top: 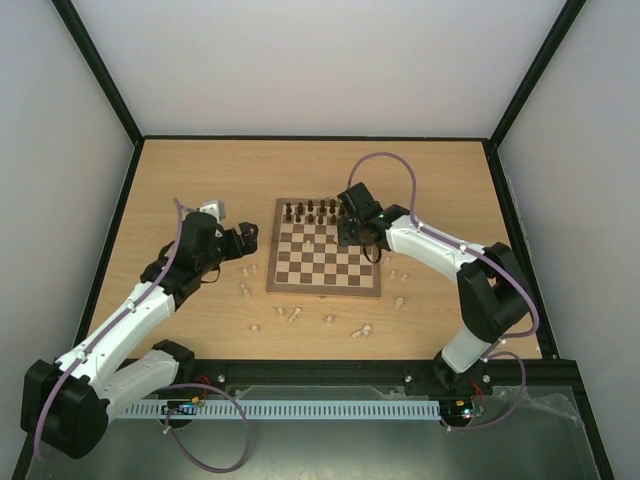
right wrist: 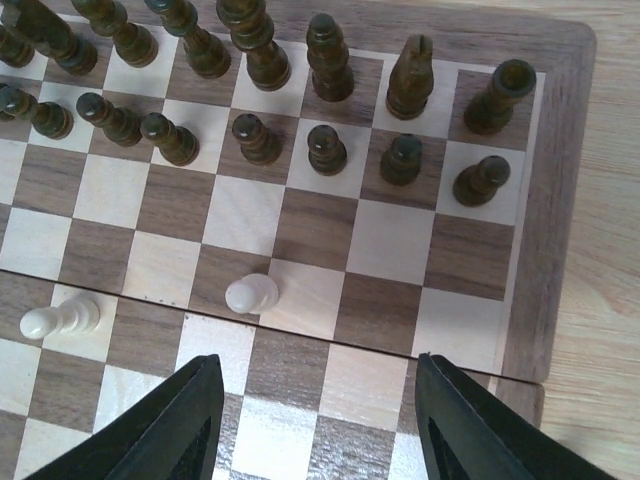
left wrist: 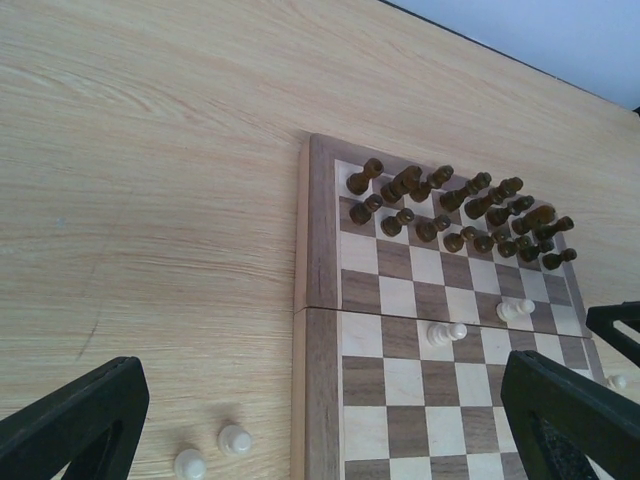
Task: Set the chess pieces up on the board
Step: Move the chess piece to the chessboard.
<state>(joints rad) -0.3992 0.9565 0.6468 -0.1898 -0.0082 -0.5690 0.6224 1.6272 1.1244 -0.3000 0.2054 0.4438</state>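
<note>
The right fingers stand apart and empty above the board, where a seemingly upright cream pawn sits just ahead toward their left; the left fingers gape wide, farther off.

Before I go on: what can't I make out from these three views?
- Top view: the loose pale pieces on the table are too small to tell which type each is.
- Top view: the right gripper covers the board's far right squares.
- Left wrist view: the board's near rows are cut off by the bottom edge and the left gripper.
</note>
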